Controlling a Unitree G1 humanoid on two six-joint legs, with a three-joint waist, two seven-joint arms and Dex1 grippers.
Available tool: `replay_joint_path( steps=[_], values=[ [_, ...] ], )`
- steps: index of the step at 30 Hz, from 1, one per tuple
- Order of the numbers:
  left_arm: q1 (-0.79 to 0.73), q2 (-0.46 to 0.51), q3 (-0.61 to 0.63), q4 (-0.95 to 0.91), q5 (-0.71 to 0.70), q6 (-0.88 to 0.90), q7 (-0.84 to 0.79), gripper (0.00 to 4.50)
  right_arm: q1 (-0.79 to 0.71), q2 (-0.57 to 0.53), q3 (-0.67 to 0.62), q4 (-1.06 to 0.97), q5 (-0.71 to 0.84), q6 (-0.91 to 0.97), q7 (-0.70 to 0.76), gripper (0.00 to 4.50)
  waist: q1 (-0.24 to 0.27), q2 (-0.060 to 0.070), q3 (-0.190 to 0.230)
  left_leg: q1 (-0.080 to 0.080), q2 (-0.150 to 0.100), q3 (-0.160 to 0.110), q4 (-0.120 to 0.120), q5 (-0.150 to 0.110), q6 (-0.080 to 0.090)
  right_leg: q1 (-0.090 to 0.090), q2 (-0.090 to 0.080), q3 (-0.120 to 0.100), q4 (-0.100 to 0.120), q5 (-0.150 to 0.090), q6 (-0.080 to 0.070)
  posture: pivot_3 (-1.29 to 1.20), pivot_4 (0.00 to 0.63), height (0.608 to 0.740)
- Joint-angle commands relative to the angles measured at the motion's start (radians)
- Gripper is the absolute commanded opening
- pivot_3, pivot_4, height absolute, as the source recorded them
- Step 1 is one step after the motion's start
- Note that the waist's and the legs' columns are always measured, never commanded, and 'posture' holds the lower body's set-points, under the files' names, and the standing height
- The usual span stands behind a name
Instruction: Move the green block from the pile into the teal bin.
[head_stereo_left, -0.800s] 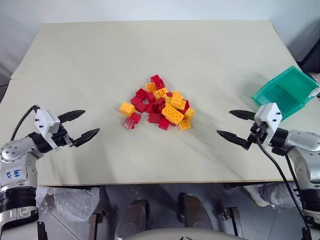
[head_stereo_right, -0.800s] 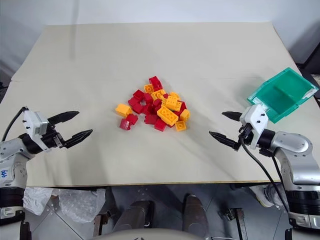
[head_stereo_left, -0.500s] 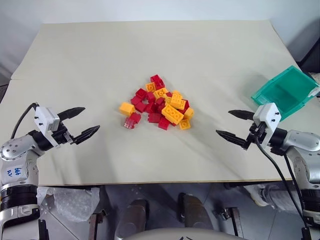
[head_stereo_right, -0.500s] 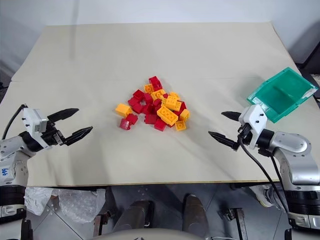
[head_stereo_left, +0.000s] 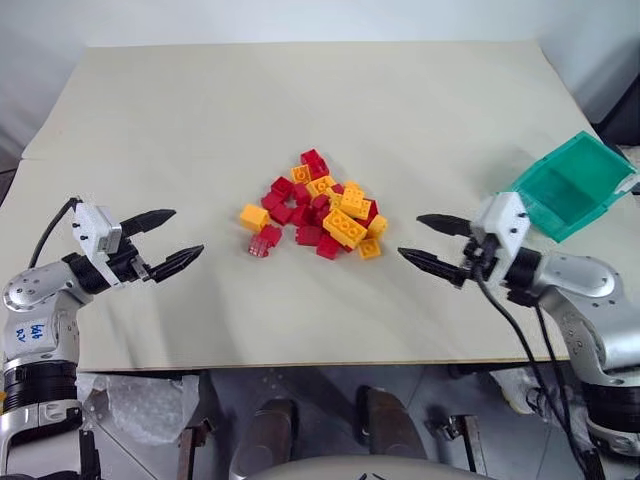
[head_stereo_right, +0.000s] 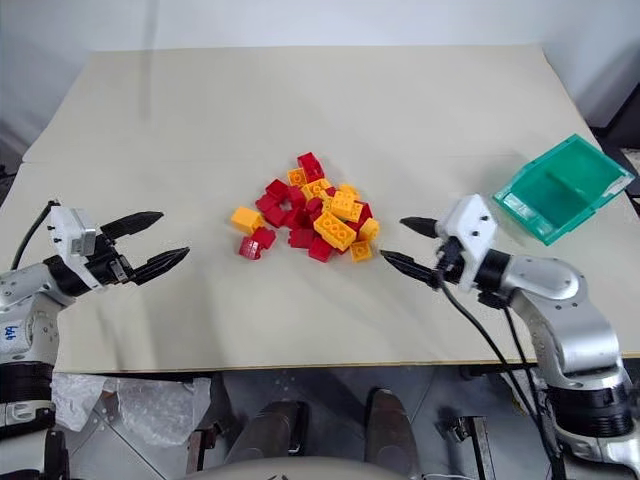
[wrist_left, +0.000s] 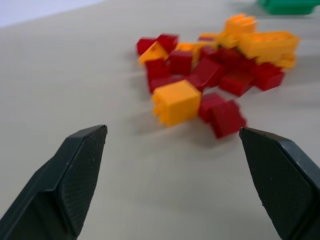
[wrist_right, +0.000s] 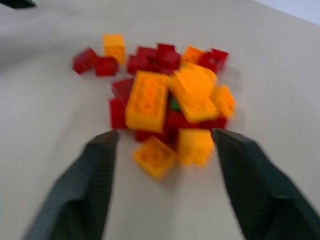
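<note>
the left gripper (head_stereo_left: 175, 240) hovers over the surface (head_stereo_left: 300, 110) near its left edge, black fingers (head_stereo_left: 150, 216) spread apart and empty, aimed at the pile.

in the middle of the pale beige surface lies the pile of small red and yellow-orange studded plastic bricks (head_stereo_left: 318, 218), with one yellow-orange brick (head_stereo_left: 253, 216) and a red brick (head_stereo_left: 264, 241) loose on its left side. the small green studded plastic block (wrist_right: 174, 104) shows in the right wrist view as a sliver of green, wedged deep between a long yellow-orange brick (wrist_right: 146, 100) and another yellow-orange brick, nearly buried. it looks light, rigid and smooth-sided, so a pinch across two flat side walls should hold; the covering bricks likely need nudging off first, or the fingers may slip or take a neighbour.

the right gripper (head_stereo_left: 433, 243) sits just beside the pile's right side, fingers parted with nothing between them, pointing at the bricks.

the translucent teal rectangular plastic bin (head_stereo_left: 572, 185) rests tilted at the right edge of the surface, well apart from the pile, and appears to hold nothing.
</note>
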Motion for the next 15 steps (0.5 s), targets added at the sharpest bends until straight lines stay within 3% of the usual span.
replay_joint_path(
  steps=[1,5,6,9,15],
  values=[
    [-0.034,-0.014,0.001,0.026,-0.044,-0.045,-0.089,4.5,-0.065,0.06,0.08,-0.006,-0.021,0.059,-0.065,1.66,0.002,0.0,0.0,0.0,0.0,0.0,0.0,0.0,0.0,0.0,0.0,0.0,0.001,0.0,0.0,0.0,0.15,0.74],
    [-0.069,-0.031,-0.005,0.061,-0.078,-0.053,-0.198,4.5,-0.138,0.139,0.17,0.054,-0.073,0.077,-0.107,0.18,0.003,0.0,0.0,-0.002,-0.002,0.0,0.002,0.0,0.001,-0.001,0.0,0.0,0.004,0.0,0.0,0.0,0.15,0.74],
    [-0.079,-0.035,-0.007,0.073,-0.078,-0.07,-0.219,4.5,-0.167,0.171,0.198,0.08,-0.087,0.088,-0.122,0.02,0.003,0.0,0.0,-0.002,-0.002,-0.001,0.002,-0.001,0.001,-0.001,-0.001,0.0,0.005,0.0,0.0,0.0,0.15,0.74],
    [-0.112,-0.045,-0.013,0.116,-0.07,-0.105,-0.264,4.5,-0.272,0.314,0.282,0.234,-0.15,0.087,-0.186,0.02,-0.003,0.0,0.0,-0.002,-0.003,0.0,0.003,-0.001,0.002,-0.001,0.0,0.0,0.005,0.0,0.0,0.0,0.15,0.74],
    [-0.148,-0.065,-0.009,0.164,-0.052,-0.144,-0.24,4.5,-0.367,0.409,0.309,0.478,-0.258,-0.016,-0.224,0.02,-0.021,0.0,0.0,-0.002,-0.004,-0.001,0.003,0.0,0.0,-0.003,0.0,0.0,0.01,0.0,-0.001,0.0,0.15,0.74]
  ],
)
